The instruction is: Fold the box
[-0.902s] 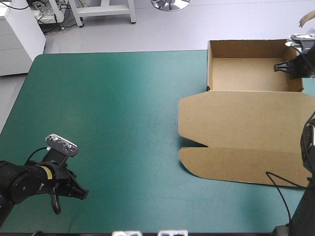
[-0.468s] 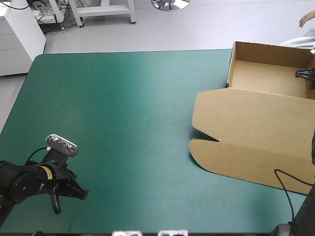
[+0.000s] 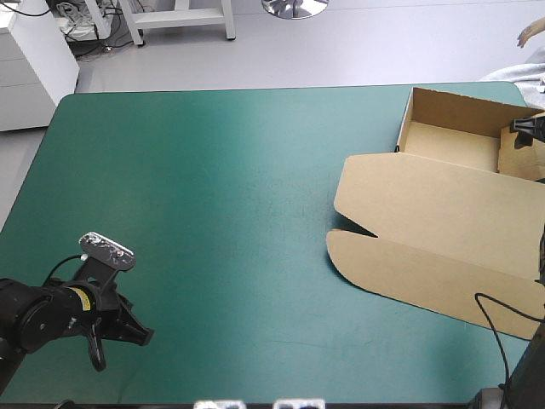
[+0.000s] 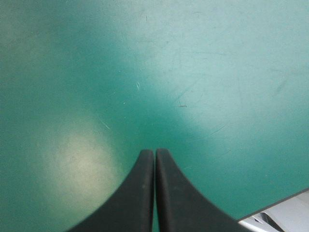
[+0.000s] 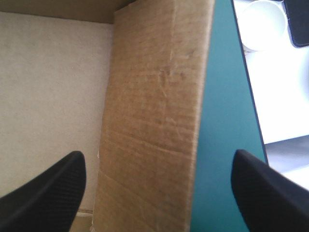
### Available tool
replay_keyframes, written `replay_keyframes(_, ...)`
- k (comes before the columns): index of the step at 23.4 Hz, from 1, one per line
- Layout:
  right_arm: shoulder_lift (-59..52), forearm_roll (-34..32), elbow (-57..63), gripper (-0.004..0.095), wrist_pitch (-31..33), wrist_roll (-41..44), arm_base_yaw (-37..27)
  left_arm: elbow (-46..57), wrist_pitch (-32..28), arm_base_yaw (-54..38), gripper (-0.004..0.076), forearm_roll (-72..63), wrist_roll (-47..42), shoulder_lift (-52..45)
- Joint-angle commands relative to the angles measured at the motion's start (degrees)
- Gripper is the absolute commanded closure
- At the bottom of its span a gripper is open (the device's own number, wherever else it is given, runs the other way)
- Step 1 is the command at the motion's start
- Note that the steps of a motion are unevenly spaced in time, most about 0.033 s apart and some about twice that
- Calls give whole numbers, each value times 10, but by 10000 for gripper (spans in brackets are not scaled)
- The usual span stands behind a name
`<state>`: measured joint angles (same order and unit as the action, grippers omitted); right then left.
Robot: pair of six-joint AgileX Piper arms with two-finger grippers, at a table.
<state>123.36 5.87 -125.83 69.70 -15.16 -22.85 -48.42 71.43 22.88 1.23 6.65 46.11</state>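
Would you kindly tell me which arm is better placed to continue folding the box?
Right. The right tool is open astride an end wall of the box at the table's far right corner; the left tool is shut over teal-green cover near the front left.

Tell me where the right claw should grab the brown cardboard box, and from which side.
Probably the raised right-end wall of the brown cardboard box, from above: a thin sheet with a free edge, and the open right claw straddles it, one finger over the tray, one over the teal-green cover.
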Motion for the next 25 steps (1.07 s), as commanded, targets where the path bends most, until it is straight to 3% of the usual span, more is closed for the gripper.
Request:
replay_keyframes(1, -76, 13, -33, 68, -7, 7, -3, -13, -5, 3, 732, -2, -3, -1)
replay_keyframes(4, -104, 95, -48, 176, 22, 9, -3, -13, -21, 3, 732, -2, -3, -1)
replay_keyframes(9, -155, 275, -46, 552, 22, -34, 7, -13, -43, 3, 732, -3, -3, -1)
replay_keyframes(11, -171, 289, -46, 678, 22, -46, 22, -13, -43, 3, 734, -3, -3, -1)
replay_keyframes(13, -203, 279, -28, 895, 22, -46, 45, -13, -42, 3, 734, -3, -1, -1)
replay_keyframes(16, -266, 285, 46, 925, 22, -77, 80, -13, -46, 3, 734, -5, -6, -1)
replay_keyframes(21, -446, 302, 281, 924, 17, -175, 148, -13, -116, 3, 734, -12, -19, -3)
replay_keyframes(25, -640, 350, 510, 923, -73, -275, 153, -11, -166, 3, 734, -28, -22, -24)
